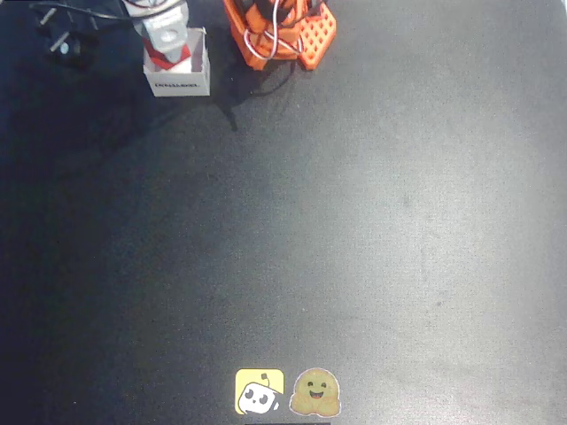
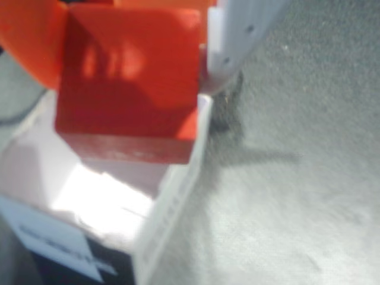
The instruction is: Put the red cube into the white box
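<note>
Two stickers (image 1: 288,392), perhaps a plug (image 1: 60,40).

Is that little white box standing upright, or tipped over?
Upright: the white box sits flat, opening upward, printed side wall vertical, the red cube held above it.

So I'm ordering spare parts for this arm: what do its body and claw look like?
The arm is bright orange printed plastic, its base plate perforated with small holes, with white and red cables looped across it. A grey-white part sits at the wrist. In the wrist view the claw pairs an orange finger with a white one.
</note>
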